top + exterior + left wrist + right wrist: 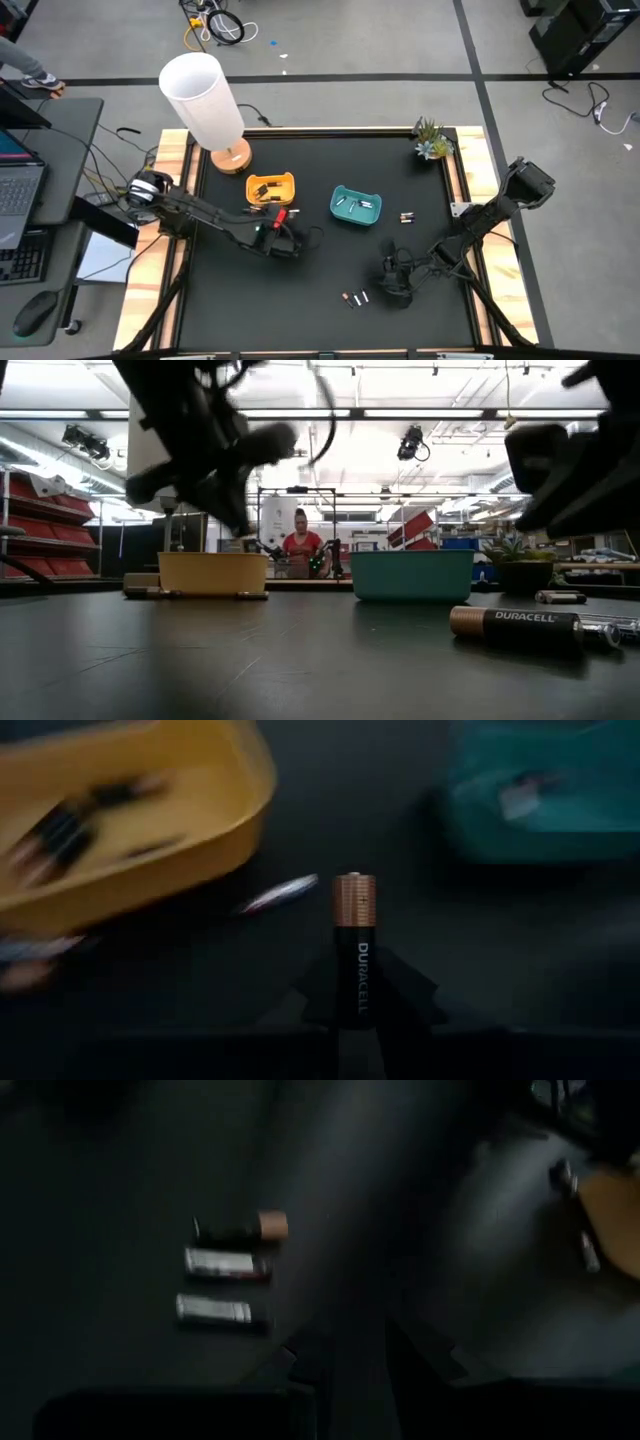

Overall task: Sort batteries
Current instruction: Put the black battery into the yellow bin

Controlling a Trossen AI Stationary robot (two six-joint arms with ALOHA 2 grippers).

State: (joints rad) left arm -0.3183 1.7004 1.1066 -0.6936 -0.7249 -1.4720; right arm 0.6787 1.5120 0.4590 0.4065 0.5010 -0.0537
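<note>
A black cylinder battery with a copper-coloured end [354, 945] stands gripped between the fingers of the left hand [356, 1010], its copper tip poking out beyond them, so that hand is clenched on it. The left hand [281, 240] hangs over the black desk [320, 310] just in front of the shallow yellow plastic tray [271, 187], with the teal plastic tray [356, 205] off to one side. A silvery battery [279, 894] lies on the desk beside the yellow tray. The right hand [394, 283] hovers near three loose batteries [222, 1270] on the desk, fingers a little apart, grasping nothing. The yellow tray's dark contents are too blurred to count.
</note>
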